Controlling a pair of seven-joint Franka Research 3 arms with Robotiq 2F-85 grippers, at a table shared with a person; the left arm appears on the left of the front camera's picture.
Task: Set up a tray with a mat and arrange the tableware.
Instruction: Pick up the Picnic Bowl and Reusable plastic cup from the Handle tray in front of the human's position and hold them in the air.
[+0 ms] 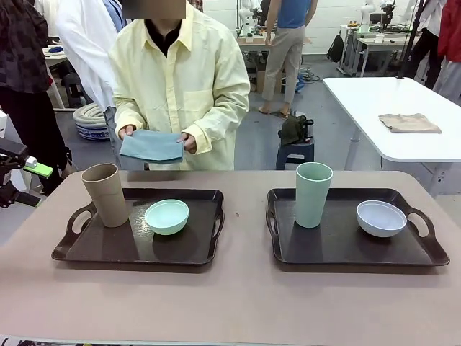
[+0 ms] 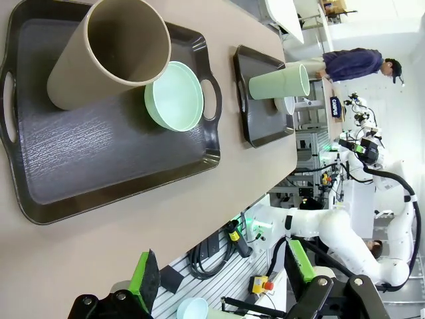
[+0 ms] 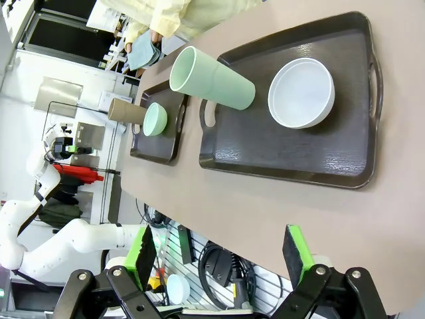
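Observation:
Two dark trays sit on the table. On the left tray [image 1: 108, 245] stand a tan tumbler [image 1: 106, 194] and a mint green bowl [image 1: 166, 216]. The right tray [image 1: 338, 245] carries a pale green tumbler [image 1: 313, 194] and a whitish-blue bowl [image 1: 381, 218]. At the far edge a person holds a folded blue-grey mat [image 1: 152, 146] in both hands. My left gripper [image 2: 222, 276] hangs open off the table's side, looking at the left tray [image 2: 86, 153]. Open too, my right gripper [image 3: 219, 256] hovers off the table edge beside the right tray [image 3: 285, 153]. Both hold nothing.
The brown table [image 1: 230, 295] has bare room in front of and between the trays. Behind at the right stands a white table [image 1: 403, 94] with a tan cloth [image 1: 409, 123]. A small stool [image 1: 297, 148] and other people are farther back.

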